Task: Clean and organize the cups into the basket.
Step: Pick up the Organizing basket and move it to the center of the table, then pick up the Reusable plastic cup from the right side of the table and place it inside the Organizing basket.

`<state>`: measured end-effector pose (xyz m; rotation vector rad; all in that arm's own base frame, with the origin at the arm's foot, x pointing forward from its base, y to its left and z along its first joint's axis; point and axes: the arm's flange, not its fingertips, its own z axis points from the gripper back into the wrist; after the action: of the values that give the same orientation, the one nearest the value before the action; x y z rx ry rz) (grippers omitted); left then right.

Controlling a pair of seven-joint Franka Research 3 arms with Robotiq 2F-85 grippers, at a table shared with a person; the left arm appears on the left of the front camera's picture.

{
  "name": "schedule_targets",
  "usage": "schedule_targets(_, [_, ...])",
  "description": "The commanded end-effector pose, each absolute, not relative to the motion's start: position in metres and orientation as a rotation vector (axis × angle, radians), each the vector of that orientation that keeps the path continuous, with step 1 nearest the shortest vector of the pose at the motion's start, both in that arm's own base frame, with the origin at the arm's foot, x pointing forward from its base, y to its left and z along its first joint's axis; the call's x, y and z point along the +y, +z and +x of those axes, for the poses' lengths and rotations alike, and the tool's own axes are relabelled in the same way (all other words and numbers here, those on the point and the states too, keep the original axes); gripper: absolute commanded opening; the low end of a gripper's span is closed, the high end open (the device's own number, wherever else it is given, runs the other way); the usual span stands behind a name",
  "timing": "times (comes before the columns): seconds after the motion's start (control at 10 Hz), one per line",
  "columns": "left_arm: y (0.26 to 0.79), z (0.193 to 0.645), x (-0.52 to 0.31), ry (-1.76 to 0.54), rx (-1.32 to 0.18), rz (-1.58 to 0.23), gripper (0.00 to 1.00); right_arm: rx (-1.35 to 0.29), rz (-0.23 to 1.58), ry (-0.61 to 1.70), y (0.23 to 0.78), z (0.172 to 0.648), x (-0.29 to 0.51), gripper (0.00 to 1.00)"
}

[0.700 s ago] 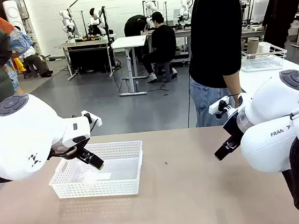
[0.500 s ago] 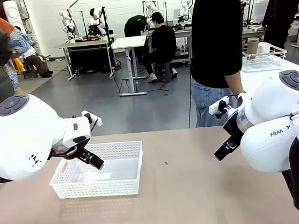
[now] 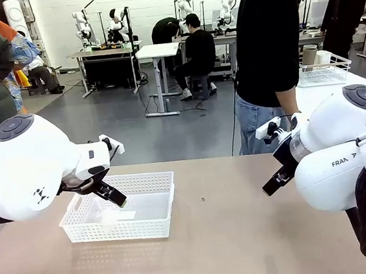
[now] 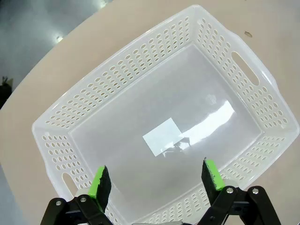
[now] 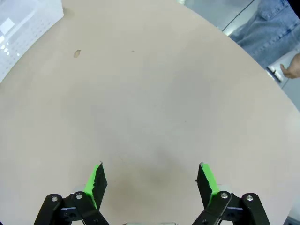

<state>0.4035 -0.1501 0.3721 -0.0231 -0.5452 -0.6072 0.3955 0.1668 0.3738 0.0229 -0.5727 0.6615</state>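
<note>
Basket (image 4: 140, 61) directly below left hand (image 4: 157, 174) — both it and right hand (image 5: 149, 180) spread apart, empty.

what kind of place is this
Most likely a robotics lab or workshop: a white left arm and right arm flank a table holding a basket, and behind, work tables stand on an open grey floor, a person seated there.

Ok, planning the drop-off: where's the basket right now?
In the front view the basket sits on the table at the robot's left, just under the open left gripper.
</note>
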Motion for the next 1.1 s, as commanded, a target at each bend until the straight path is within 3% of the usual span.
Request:
schedule_targets(0.0, [0.3721, 0.4035, -0.15, -0.607, -0.545, -0.023, 1.0, -0.573, 0.023, 0.662, 0.3738, 0.3955, 0.1668, 1.0])
schedule_targets(1.0, [0.3721, 0.4035, -0.15, -0.607, -0.545, -0.023, 1.0, -0.573, 0.023, 0.662, 0.3738, 0.3955, 0.1668, 1.0])
